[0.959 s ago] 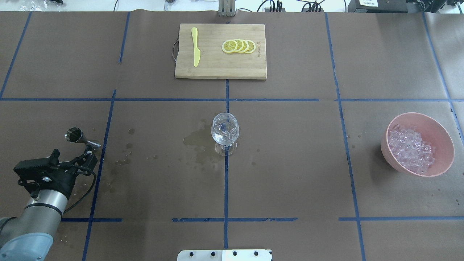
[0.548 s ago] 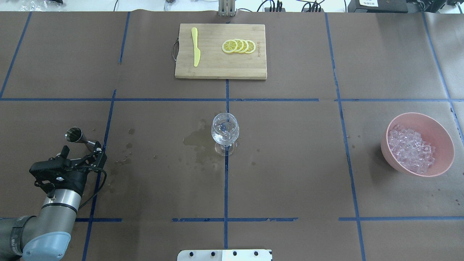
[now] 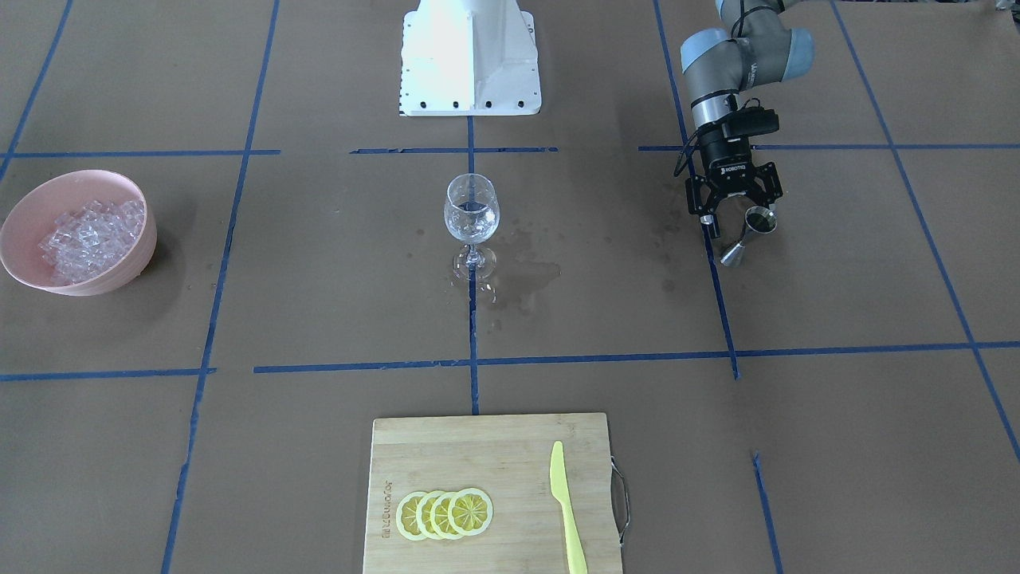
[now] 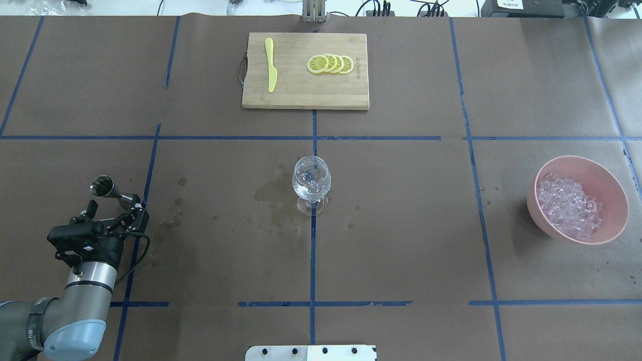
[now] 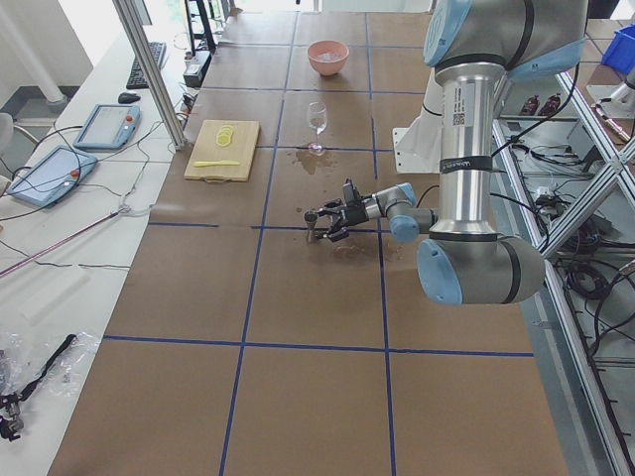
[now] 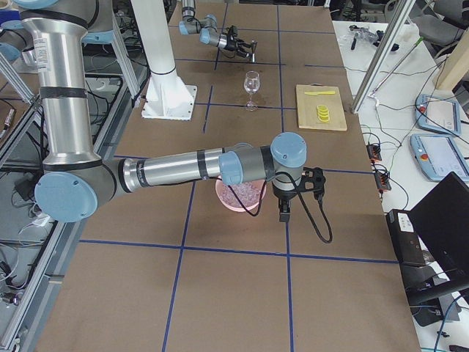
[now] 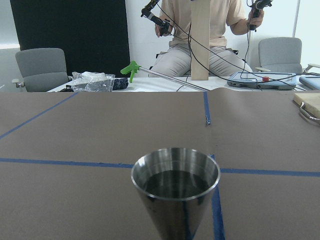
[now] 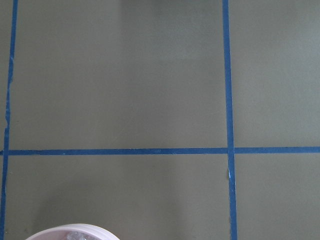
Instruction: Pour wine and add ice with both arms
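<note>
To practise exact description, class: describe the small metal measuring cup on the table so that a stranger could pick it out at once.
On the brown table with blue tape lines, find the left gripper. The measuring cup stands just in front of it, jaws open. It is the only shiny steel piece, two cones joined at the tips, unlike the clear stemmed glass mid-table.

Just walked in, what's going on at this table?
Two robot arms are making a drink. The left gripper is open, right at a small metal measuring cup that seems to hold liquid, not gripping it yet. The right arm hovers beside a pink bowl of ice cubes. A stemmed glass stands mid-table beside a wet patch on the paper.
</note>
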### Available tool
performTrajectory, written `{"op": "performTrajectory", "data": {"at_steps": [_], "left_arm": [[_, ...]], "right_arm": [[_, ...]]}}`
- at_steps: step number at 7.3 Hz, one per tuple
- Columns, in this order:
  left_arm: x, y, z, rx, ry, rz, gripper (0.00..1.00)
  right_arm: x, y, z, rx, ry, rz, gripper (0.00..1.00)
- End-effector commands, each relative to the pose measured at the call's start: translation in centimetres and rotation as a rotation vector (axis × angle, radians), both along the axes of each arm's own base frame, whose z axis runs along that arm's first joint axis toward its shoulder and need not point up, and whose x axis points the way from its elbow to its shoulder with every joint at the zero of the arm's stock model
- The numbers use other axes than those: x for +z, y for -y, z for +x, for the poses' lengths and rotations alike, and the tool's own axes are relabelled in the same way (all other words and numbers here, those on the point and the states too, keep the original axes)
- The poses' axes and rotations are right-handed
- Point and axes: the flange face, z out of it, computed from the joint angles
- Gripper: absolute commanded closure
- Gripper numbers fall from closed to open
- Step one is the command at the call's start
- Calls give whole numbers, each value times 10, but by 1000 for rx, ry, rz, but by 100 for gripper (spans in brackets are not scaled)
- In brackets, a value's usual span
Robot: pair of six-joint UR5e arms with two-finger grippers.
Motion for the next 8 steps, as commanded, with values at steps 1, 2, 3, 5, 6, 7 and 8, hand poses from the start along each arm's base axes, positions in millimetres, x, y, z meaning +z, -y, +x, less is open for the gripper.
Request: {"op": "performTrajectory", "data": {"at_steps": [1, 2, 3, 5, 6, 7, 8], "left_arm": [[1, 2, 0, -10, -8, 2, 12], [4, 3, 0, -12, -3, 1, 12], [7, 4, -1, -16, 3, 1, 12], [4, 7, 4, -21, -3, 2, 13], [7, 8, 4, -23, 2, 0, 14], [7, 12, 2, -32, 2, 0, 14], [5, 16, 0, -40, -1, 1, 14]], "right_arm": [[-1, 0, -1, -2, 3, 2, 0], [0, 0, -1, -2, 3, 0, 0], [0, 0, -1, -2, 4, 0, 0], [0, 0, -3, -5, 3, 0, 0], [0, 0, -3, -5, 3, 0, 0], [0, 0, -3, -6, 1, 0, 0], [0, 0, -4, -8, 1, 0, 0]]}}
